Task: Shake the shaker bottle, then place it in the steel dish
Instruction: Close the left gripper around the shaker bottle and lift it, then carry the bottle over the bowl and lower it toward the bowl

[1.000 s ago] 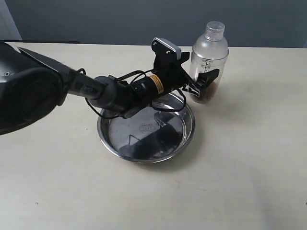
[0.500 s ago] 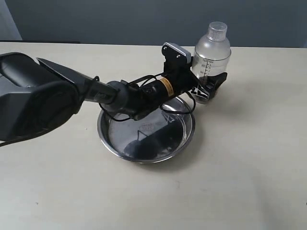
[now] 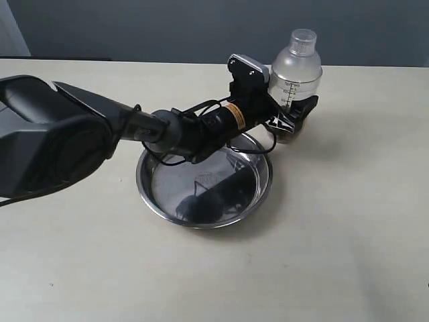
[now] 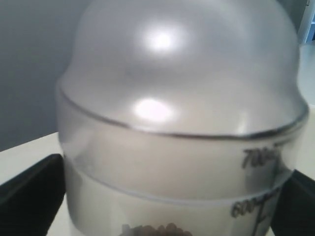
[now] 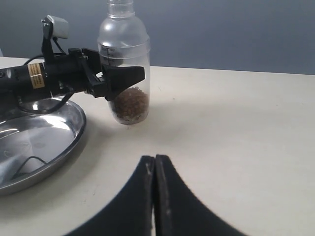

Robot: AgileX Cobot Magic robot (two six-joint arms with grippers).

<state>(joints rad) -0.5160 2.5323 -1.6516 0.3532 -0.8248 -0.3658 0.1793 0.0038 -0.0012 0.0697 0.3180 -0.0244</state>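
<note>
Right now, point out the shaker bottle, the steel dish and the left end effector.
shaker bottle (image 3: 295, 70), exterior view, domed top.
steel dish (image 3: 144, 191), exterior view, rim.
left end effector (image 3: 293, 111), exterior view, between the fingertips.

Left jaws around upright shaker bottle (image 3: 295, 70), just beside steel dish (image 3: 171, 188)

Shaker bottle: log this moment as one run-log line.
shaker bottle: upright beside steel dish, not in it | left gripper: shut on bottle | right gripper: shut, apart from bottle
</note>
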